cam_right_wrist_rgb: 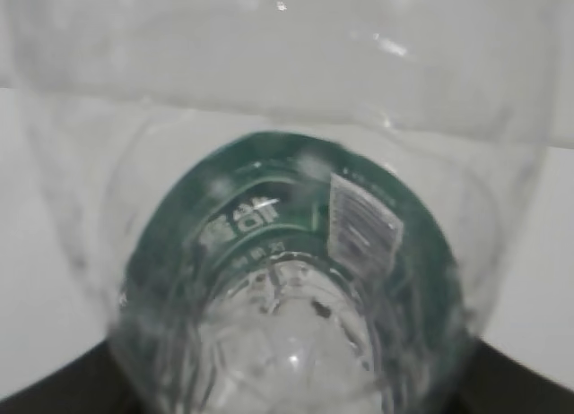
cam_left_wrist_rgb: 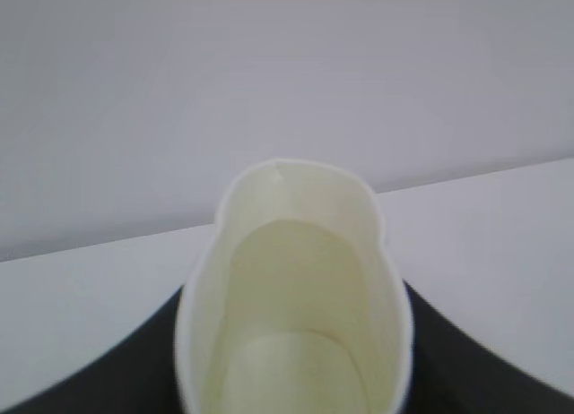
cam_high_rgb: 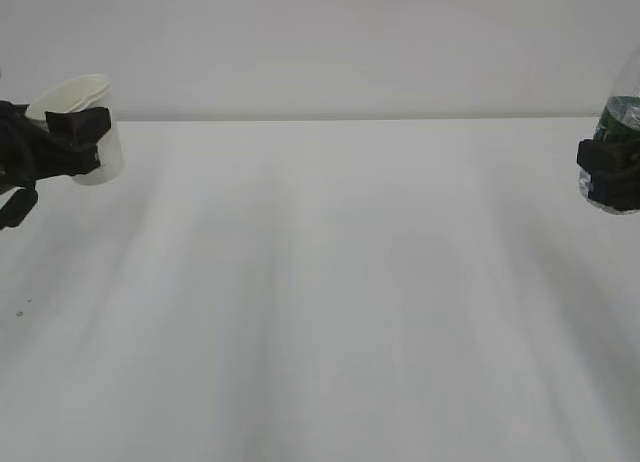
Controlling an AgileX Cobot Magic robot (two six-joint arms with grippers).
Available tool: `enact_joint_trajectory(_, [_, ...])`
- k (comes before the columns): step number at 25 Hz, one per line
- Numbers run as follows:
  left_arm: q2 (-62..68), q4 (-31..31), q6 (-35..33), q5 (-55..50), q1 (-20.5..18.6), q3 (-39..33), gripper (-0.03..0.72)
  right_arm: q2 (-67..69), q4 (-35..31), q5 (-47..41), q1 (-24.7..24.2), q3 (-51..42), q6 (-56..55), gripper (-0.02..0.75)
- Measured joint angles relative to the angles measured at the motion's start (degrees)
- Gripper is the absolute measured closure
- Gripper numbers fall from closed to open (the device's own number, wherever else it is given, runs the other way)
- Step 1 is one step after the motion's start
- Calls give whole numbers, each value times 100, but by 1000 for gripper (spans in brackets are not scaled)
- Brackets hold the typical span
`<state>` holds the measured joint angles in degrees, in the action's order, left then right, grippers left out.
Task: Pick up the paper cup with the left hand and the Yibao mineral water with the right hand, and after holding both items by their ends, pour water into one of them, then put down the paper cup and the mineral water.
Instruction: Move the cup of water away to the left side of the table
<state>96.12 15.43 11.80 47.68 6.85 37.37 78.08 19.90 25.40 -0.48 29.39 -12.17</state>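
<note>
At opposite desk edges: left hand (cam_high_rgb: 62,142) fingers clamp cup (cam_high_rgb: 92,122), tilted, far left; right hand (cam_high_rgb: 607,172) fingers grip bottle (cam_high_rgb: 622,112), far right; well apart.

Exterior view: high, looking down across the white table (cam_high_rgb: 320,312) to a plain wall. The left hand (cam_high_rgb: 60,142) sits at the left edge of the frame, the right hand (cam_high_rgb: 610,172) at the right edge, both partly cropped.

Left wrist view: very close, looking along the gripper into the mouth of the paper cup (cam_left_wrist_rgb: 296,297), table edge and wall behind.

Right wrist view: closer still, filled by the Yibao mineral water (cam_right_wrist_rgb: 287,253); focus is soft, so the facing direction is probably along the bottle.

Shared: cup and bottle each also show in the exterior view.
</note>
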Motion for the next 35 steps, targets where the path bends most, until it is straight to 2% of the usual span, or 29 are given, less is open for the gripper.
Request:
enact_joint_trajectory(25, [346, -67, -14, 10, 0, 0, 330, 0, 0, -12, 0, 0, 0, 336])
enact_joint_trajectory(35, [691, -67, -14, 394, 0, 0, 330, 0, 0, -12, 0, 0, 0, 336])
